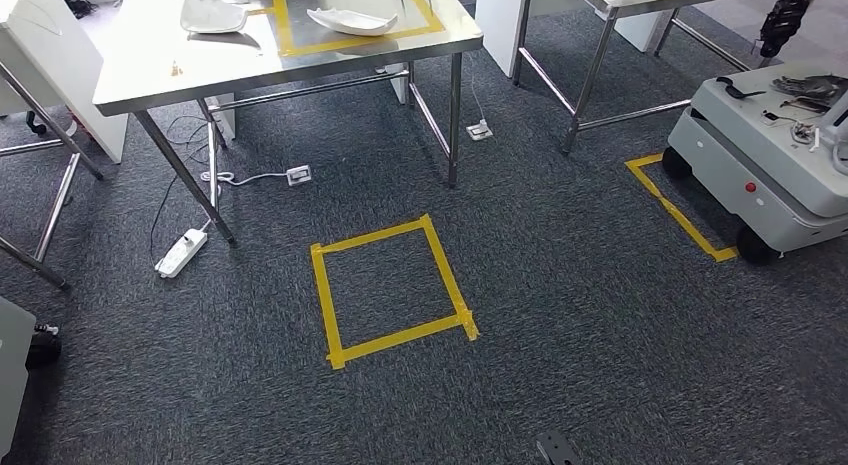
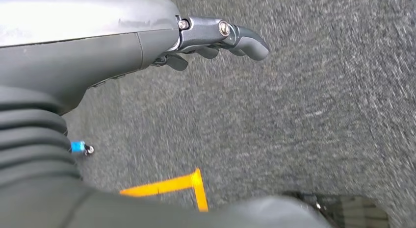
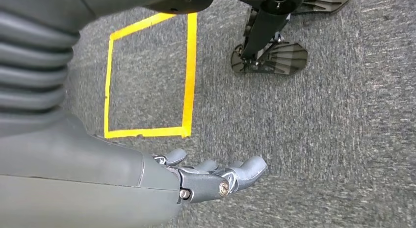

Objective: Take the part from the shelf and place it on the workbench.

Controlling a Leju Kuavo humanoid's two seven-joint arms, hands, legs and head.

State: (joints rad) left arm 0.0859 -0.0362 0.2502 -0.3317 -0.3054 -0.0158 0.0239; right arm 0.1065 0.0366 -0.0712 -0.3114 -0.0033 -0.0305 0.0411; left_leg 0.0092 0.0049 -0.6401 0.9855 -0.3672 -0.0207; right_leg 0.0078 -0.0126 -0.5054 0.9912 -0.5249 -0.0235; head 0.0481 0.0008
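You're looking at two white parts lying on the steel workbench at the top of the head frame: one part sitting inside the yellow tape outline, the other just left of it. Both hands are hanging over grey carpet, left hand and right hand loosely spread, probably holding nothing.

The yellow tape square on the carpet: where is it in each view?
Head view: yellow tape square at centre, in front of the steel table.
Left wrist view: one yellow corner, low in the picture; which square, cannot tell.
Right wrist view: square above the robot hand.
Shared landmark: grey carpet.
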